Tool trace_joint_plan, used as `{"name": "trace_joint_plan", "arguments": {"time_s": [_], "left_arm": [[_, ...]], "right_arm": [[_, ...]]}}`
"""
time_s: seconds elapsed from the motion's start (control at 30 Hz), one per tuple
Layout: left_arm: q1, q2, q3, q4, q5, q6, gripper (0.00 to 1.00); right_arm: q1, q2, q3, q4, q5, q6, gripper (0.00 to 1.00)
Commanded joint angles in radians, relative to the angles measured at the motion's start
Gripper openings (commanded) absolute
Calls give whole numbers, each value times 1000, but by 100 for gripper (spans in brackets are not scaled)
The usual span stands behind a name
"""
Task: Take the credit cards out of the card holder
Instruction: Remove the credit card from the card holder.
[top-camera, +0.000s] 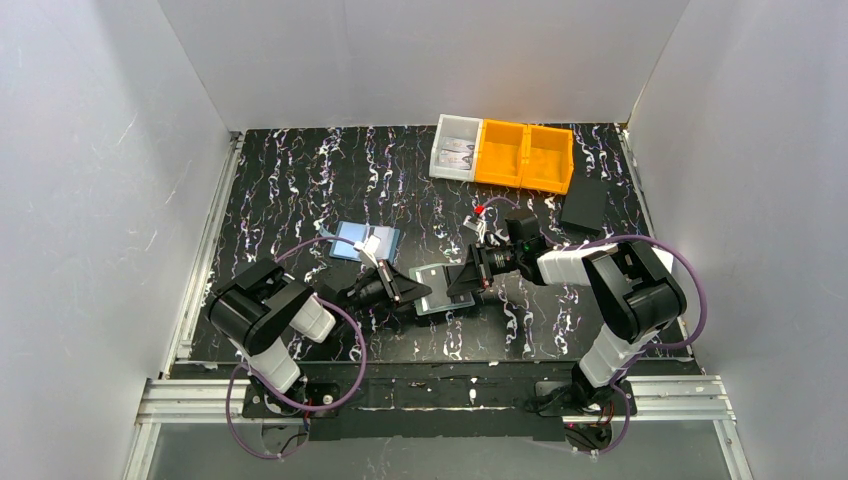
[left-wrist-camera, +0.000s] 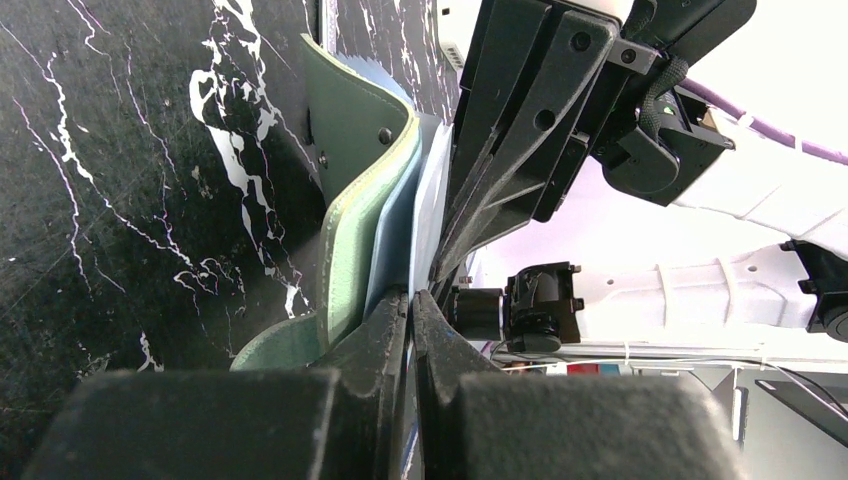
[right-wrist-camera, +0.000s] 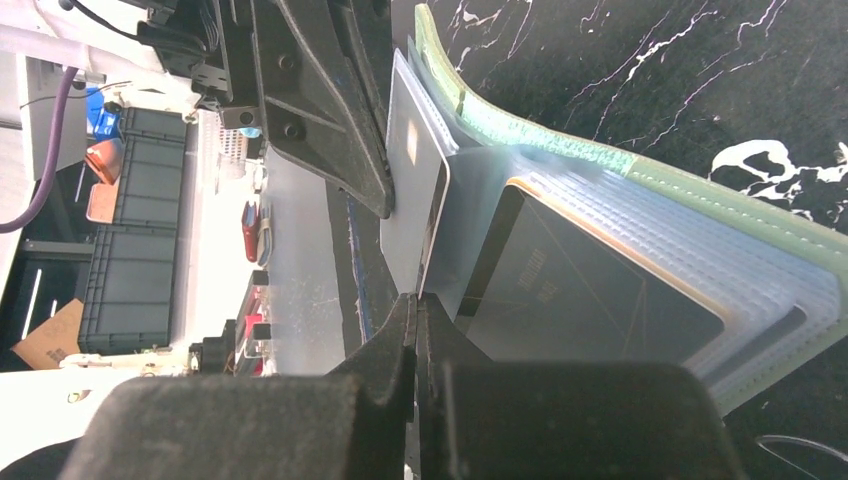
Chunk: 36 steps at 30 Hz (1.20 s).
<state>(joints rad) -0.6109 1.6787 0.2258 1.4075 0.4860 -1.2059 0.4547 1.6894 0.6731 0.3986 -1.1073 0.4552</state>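
Observation:
The sage-green card holder (top-camera: 440, 303) is held open above the table's front, between my two grippers. In the left wrist view its green cover (left-wrist-camera: 352, 190) curls up off the mat. My left gripper (left-wrist-camera: 411, 295) is shut on the edge of a pale grey-blue credit card (left-wrist-camera: 431, 200) standing out of the holder. My right gripper (right-wrist-camera: 415, 300) is shut where that card (right-wrist-camera: 412, 160) meets the holder's clear inner panel (right-wrist-camera: 480, 230); it seems to pinch the panel. A black card (right-wrist-camera: 590, 290) sits in a slot. From above, the left gripper (top-camera: 408, 290) and right gripper (top-camera: 462, 278) face each other.
A light-blue flat rectangle (top-camera: 350, 243) lies behind the left arm. At the back stand a clear bin (top-camera: 455, 148) and two orange bins (top-camera: 523, 155). A black box (top-camera: 583, 208) lies at the right. White walls enclose the mat.

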Motion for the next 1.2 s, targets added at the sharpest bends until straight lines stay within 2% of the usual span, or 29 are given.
{"name": "trace_joint_plan", "arguments": {"time_s": [0.0, 1.17], "left_arm": [[-2, -2, -11, 26, -2, 6, 0], [67, 17, -34, 40, 85, 12, 1]], "right_arm": [[-11, -24, 18, -4, 7, -47, 1], [-29, 12, 17, -37, 26, -86, 1]]}}
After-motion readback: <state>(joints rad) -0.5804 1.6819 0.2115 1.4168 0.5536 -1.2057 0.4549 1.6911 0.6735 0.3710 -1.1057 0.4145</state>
